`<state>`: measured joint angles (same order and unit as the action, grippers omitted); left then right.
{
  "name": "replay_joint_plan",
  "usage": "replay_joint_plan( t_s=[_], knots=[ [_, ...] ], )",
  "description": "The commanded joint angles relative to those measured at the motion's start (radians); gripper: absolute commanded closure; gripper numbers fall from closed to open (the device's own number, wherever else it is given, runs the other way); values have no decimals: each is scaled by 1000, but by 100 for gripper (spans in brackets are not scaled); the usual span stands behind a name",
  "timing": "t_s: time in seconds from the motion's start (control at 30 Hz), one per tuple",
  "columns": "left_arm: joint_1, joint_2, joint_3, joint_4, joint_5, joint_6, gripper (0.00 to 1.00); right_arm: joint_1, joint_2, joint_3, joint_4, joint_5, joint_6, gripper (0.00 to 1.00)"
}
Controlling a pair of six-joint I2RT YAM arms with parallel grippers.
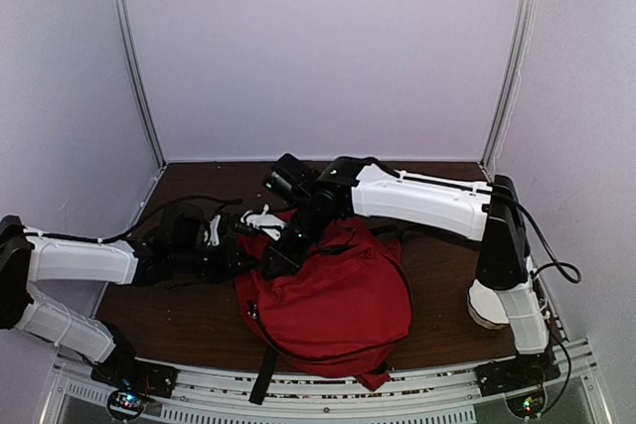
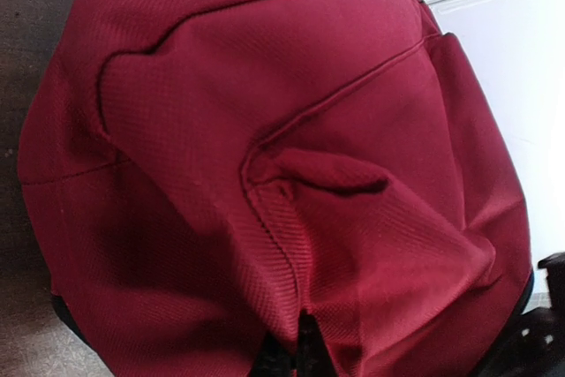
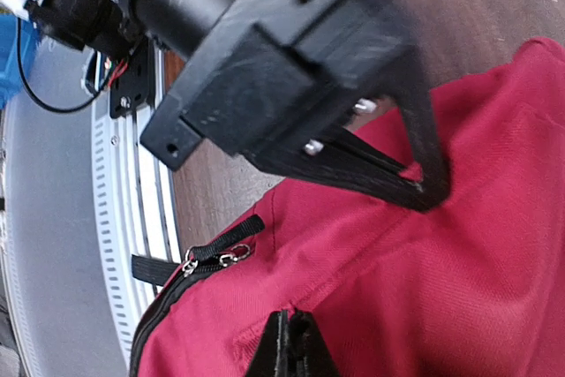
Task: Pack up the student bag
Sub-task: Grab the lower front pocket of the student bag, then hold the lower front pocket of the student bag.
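The student bag [image 1: 338, 300], a large red backpack, lies flat in the middle of the brown table. My left gripper [image 2: 305, 350] is shut on a raised fold of its red fabric at the bag's far left edge [image 1: 241, 257]. Close beside it, my right gripper [image 3: 296, 346] is shut on the fabric along a seam [image 1: 283, 250]. In the right wrist view the left gripper [image 3: 422, 190] shows from the side, its tips pinching the cloth. Two zip pulls [image 3: 212, 258] sit together at the end of a closed black zip. The bag's inside is hidden.
A white object [image 1: 260, 217] lies on the table to the right of the bag, partly hidden by the right arm. A black strap [image 1: 264, 372] trails over the table's front edge onto the metal rail [image 1: 328, 406]. White walls enclose the back and both sides.
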<state>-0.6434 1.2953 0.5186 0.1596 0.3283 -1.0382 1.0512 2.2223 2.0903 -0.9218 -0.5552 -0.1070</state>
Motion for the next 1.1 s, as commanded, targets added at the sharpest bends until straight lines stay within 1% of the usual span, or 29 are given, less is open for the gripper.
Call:
replay_joint_plan(
  t_s=[0.0,0.27,0.33,0.37,0.43,0.47,0.5,0.53,0.57,0.6,0.63,0.7,0.77,0.97,1.07],
  knots=[
    [-6,-47,18,-25,-42,41,100,-48,-152,-73,65,-6,43,100],
    [-6,-140,-2,-169,-176,87,100,-148,-326,-299,193,20,94,100],
    [-6,-151,3,-204,-200,102,100,-175,-351,-354,223,-6,113,100],
    [-6,-154,5,-211,-206,113,100,-187,-357,-372,236,-43,122,100],
    [-6,-145,21,-185,-173,176,100,-197,-360,-390,250,-103,132,100],
    [-12,-143,31,-168,-153,213,91,-197,-358,-391,256,-131,133,100],
    [-29,-153,38,-148,-151,262,77,-197,-356,-390,266,-161,139,100],
    [-67,-175,44,-133,-183,358,69,-198,-350,-385,275,-198,148,100],
    [-118,-201,51,-132,-244,435,63,-198,-339,-374,282,-233,165,100],
    [-183,-226,59,-130,-314,528,57,-198,-329,-364,289,-272,185,100],
    [-244,-249,60,-118,-371,611,54,-198,-317,-357,301,-308,202,100],
    [-339,-281,45,-73,-468,709,50,-197,-301,-356,342,-361,248,100],
    [-381,-296,15,-9,-489,757,49,-198,-283,-358,395,-404,301,100],
    [-443,-245,-1,120,-507,831,47,-197,-257,-354,543,-472,424,100],
    [-453,-181,7,198,-500,852,47,-197,-235,-332,559,-481,454,100]
  ],
)
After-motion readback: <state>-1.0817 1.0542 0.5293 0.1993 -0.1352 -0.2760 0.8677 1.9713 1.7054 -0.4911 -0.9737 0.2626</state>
